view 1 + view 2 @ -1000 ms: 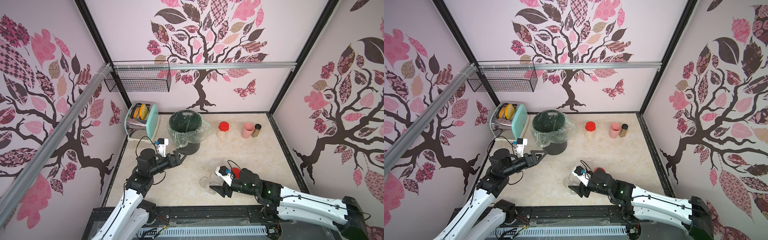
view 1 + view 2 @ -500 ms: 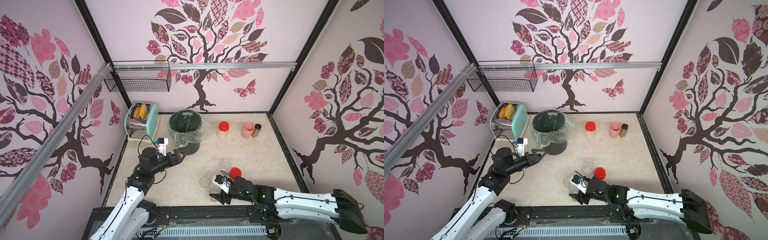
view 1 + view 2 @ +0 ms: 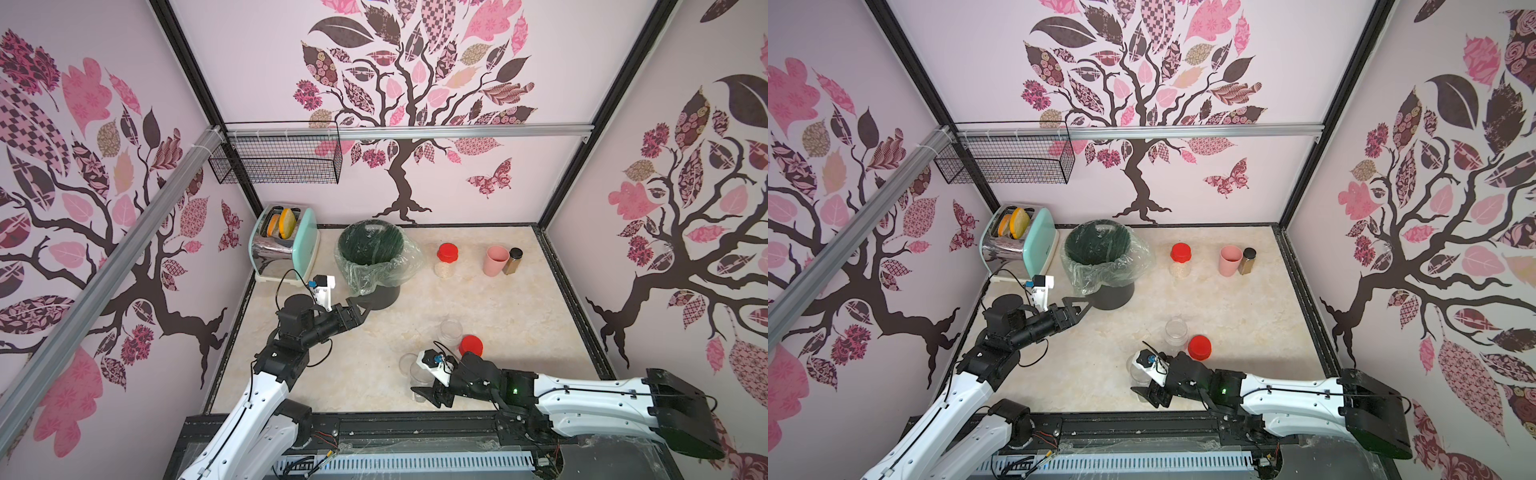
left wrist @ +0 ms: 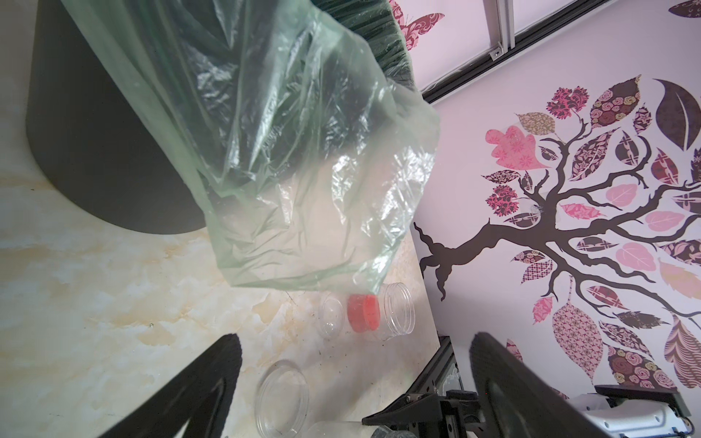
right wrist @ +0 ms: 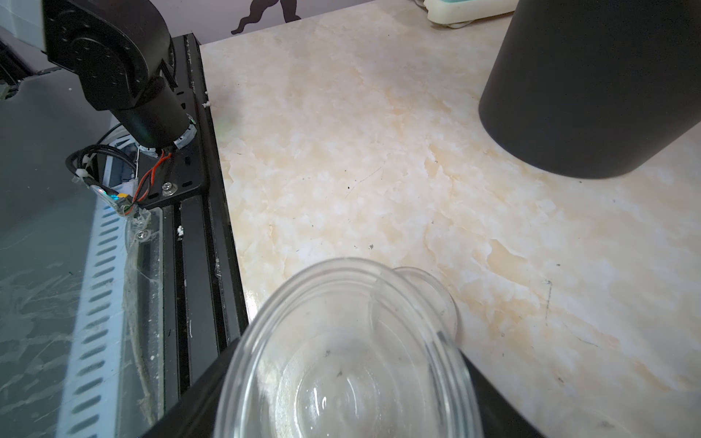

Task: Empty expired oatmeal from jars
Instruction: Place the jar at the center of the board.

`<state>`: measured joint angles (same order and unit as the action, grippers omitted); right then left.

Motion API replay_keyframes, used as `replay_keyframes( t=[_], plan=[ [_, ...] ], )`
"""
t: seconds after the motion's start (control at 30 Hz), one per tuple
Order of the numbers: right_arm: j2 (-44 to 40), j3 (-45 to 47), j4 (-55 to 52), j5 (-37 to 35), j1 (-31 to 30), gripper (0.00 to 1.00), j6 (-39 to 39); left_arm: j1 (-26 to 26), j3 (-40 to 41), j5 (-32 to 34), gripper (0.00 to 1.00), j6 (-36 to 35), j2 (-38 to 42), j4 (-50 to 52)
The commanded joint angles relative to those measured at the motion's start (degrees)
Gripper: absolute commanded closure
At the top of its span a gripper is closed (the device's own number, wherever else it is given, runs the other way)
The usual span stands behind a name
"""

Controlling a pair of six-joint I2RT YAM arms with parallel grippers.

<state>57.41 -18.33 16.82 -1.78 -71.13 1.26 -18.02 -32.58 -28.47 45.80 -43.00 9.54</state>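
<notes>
Workspace check from the remote station. The tabletop (image 3: 511, 307) is a beige marble-pattern slab with small dark specks and scuffs. It is boxed on three sides by pale pink walls (image 3: 478, 199) carrying brown-and-pink tree decals. Black frame posts (image 3: 582, 124) stand in the far corners. An aluminium rail (image 3: 457, 131) crosses the far wall, with a wire basket (image 3: 278, 160) hung at its left end. Along the near edge runs a black extrusion (image 3: 415, 417), with a slotted white duct (image 3: 407, 460) nearer than it.

Far left is a mint toaster (image 3: 305, 249) with bread in its slots. Just right of it stands a black bin (image 3: 384, 295), with a pale green film liner (image 3: 399, 266) draped over its rim.

Far centre is the red-lidded jar (image 3: 446, 259), upright, with a thin layer of oatmeal (image 3: 444, 271) at the bottom. To its right, a pink cup (image 3: 495, 259) and a brown bottle (image 3: 512, 262) stand just beside each other.

Near centre is the open jar (image 3: 451, 330), upright with no lid, and I see no oatmeal in it. The red lid (image 3: 471, 345) lies flat just beside it. The clear lid (image 3: 405, 363) lies flat further left.

The right gripper (image 3: 428, 395) is clamped around the clear jar (image 5: 349, 360) close to the near edge. The wrist view looks into its mouth and shows no oatmeal inside. I cannot tell whether its base rests on the slab.

The left gripper (image 3: 359, 309) hovers by the bin's base, fingers spread wide, nothing between them.
</notes>
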Motion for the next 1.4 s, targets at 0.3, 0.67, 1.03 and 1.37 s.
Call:
replay_keyframes(
  t=[0.3, 0.67, 1.03, 1.37],
  plan=[
    [2.7, 0.1, 2.2, 0.9, -0.3, 0.26, 0.9, 0.1, -1.5, 0.3, 0.02, -1.4, 1.3, 0.3],
    [-1.5, -0.6, -2.6, -3.5, -0.2, 0.0, 3.0, 0.1, -2.2, 0.3, 0.02, -1.7, 1.5, 0.6],
    [-10.5, -11.9, -23.4, -7.7, -0.2, 0.0, 12.6, 0.1, -2.8, 1.3, 0.02, -1.9, 1.5, 1.7],
    [-4.1, -36.5, -41.3, -12.5, 10.8, 0.0, 14.1, 0.2, -5.7, -0.3, 0.02, -2.8, -3.1, 2.3]
  ],
)
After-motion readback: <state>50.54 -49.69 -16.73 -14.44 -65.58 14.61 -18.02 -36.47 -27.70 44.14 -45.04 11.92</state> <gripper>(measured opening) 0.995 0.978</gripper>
